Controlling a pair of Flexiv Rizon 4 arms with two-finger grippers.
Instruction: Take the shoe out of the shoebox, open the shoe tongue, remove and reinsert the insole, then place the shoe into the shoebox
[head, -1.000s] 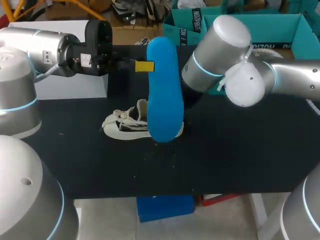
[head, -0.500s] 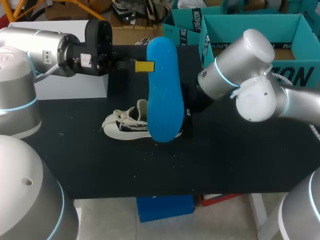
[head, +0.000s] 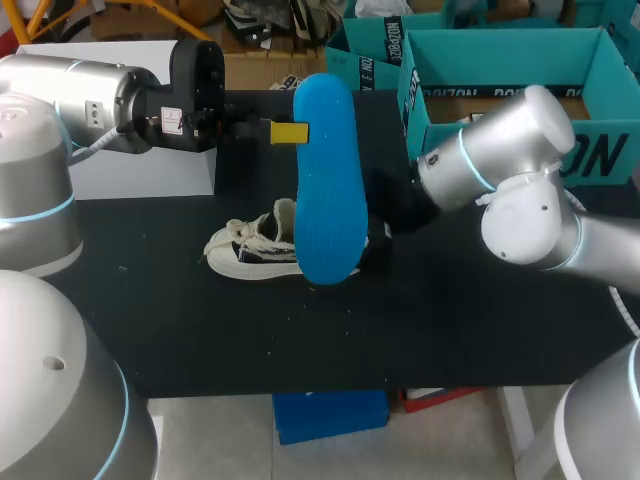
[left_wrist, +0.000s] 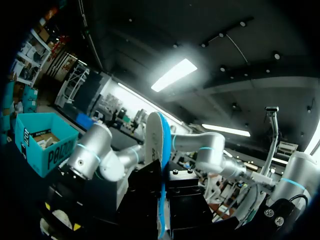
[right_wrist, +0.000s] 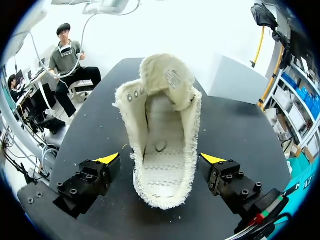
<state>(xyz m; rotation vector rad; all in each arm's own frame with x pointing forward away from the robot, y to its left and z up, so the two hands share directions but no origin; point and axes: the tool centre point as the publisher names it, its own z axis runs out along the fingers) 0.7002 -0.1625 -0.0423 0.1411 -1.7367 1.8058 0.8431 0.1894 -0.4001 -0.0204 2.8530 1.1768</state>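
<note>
A blue insole (head: 328, 180) hangs upright above the table, and my left gripper (head: 288, 132) is shut on its upper edge. In the left wrist view the insole (left_wrist: 161, 150) shows edge-on between the black fingers. Below it a white canvas shoe (head: 248, 250) lies on the black table (head: 450, 320). My right arm (head: 500, 170) comes in from the right, its gripper hidden behind the insole by the shoe's heel. In the right wrist view the shoe (right_wrist: 162, 100) faces me mouth-first with its tongue folded back. My right gripper (right_wrist: 160, 159) stands open, its fingers either side of the heel without touching.
The teal shoebox (head: 520, 60) stands open at the back right, right behind my right arm. A second teal box (head: 370, 45) sits beside it. A white box (head: 130, 170) stands at the back left under my left arm. The table's front half is bare black cloth.
My right arm has turned its gripper, keeping it by the shoe's heel behind the insole. The left arm and the insole have kept still.
</note>
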